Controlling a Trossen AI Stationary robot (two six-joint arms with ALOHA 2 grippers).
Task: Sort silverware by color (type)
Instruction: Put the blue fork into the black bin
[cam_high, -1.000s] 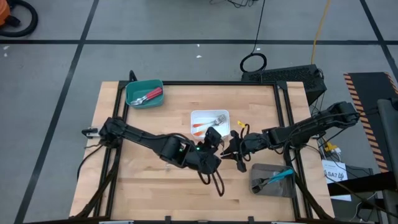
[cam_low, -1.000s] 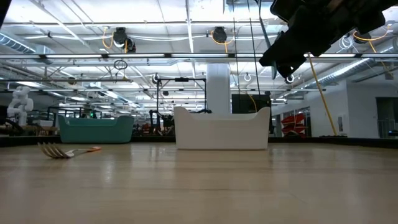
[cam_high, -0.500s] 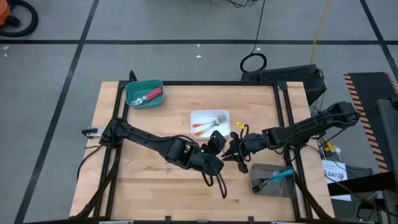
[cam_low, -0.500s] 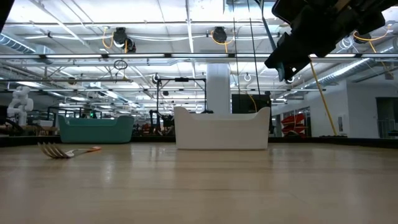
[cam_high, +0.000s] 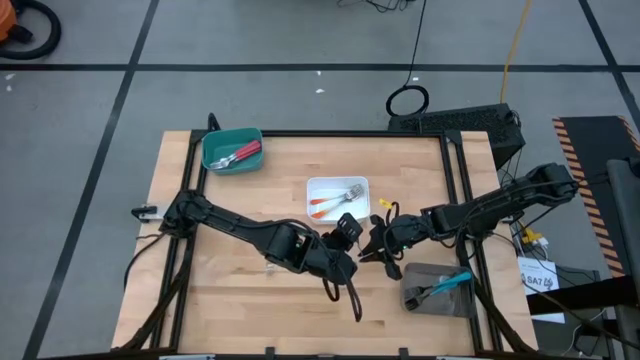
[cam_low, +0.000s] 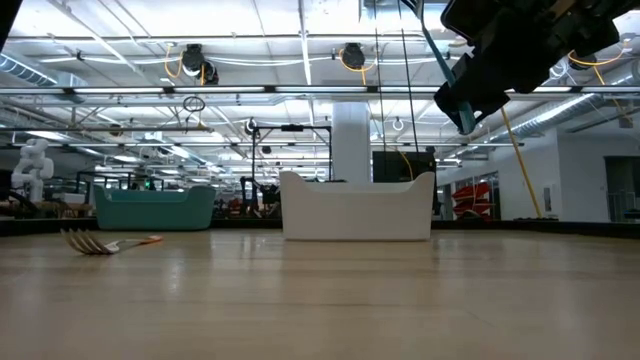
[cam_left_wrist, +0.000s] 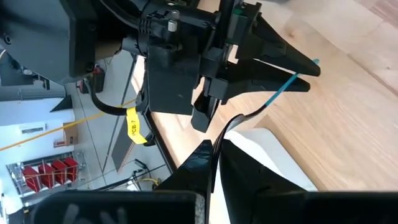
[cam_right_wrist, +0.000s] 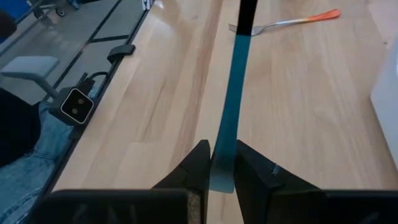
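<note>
- Above the worktop (cam_high: 250, 280) centre, both hands meet just below the white tray (cam_high: 337, 198).
- Right hand (cam_right_wrist: 219, 163) clenches a teal-handled fork (cam_right_wrist: 231, 112), its long axis running straight out from the fingers.
- Left hand (cam_left_wrist: 214, 163) is pinched on the fork's far end.

The head of the teal-handled fork (cam_right_wrist: 231, 118) is cut off at the top edge in the right wrist view; its handle end is cut off between the right gripper (cam_right_wrist: 219, 163) fingers. In the high view the same fork, just beside the white tray (cam_high: 312, 186), is too small to make out among the two meeting grippers. The left gripper (cam_left_wrist: 214, 163) base is cut off by the left wrist picture's lower edge. In the low view, the white tray's contents are hidden by its wall (cam_low: 357, 210), and the arm (cam_low: 510, 50) above it is cut off at the top edge.
</note>
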